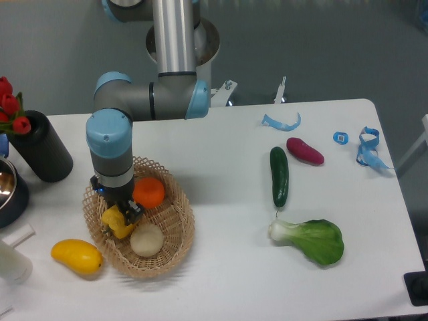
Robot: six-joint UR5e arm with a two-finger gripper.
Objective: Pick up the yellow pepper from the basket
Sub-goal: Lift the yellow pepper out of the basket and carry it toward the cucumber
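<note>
I'm looking down on a white table [221, 261] with rounded corners, set against a plain grey floor or backdrop. I can read no writing or labels anywhere.

The gripper [122, 212] reaches straight down into the wicker basket [179, 231] at the near left of the table. Its dark fingers sit right against the yellow pepper [116, 223], which lies in the left part of the basket. The arm hides the jaws, so I cannot tell whether they have closed on it. The pepper's stem points to the near left.

Also in the basket: an orange [149, 192] just right of the gripper, and a pale round fruit [146, 239] at the near side. A yellow mango [77, 257] lies on the table just left of the basket.

Further right lie a cucumber [279, 176], a purple sweet potato [305, 150] and a bok choy [312, 239]. Red tulips [10, 107] in a black vase [41, 147] stand at the far left.
</note>
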